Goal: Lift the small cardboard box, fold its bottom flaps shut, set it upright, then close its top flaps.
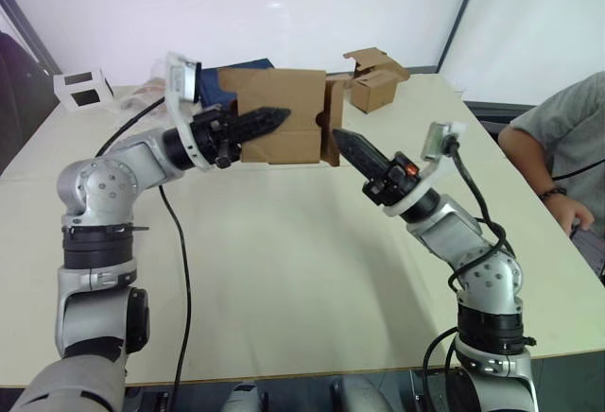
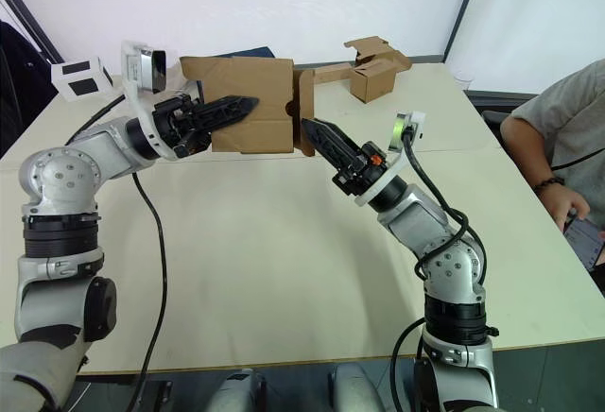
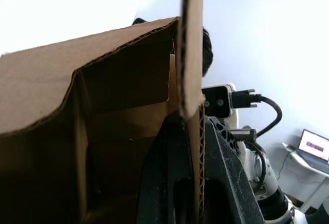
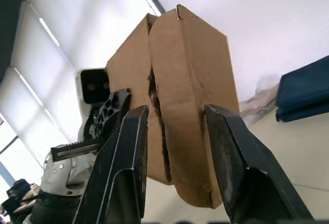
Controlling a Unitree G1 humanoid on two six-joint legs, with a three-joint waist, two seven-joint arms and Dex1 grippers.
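The small cardboard box hangs above the table, folded flaps facing my right gripper — its fingers spread, gripping nothing. My left gripper pinches a box wall — closed on it.

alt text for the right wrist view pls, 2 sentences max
The small cardboard box hangs in the air just beyond the right end effector, whose two black fingers stand open on either side of the box's folded flaps. The left end effector grips the box's far side, with a blue object on the table behind.
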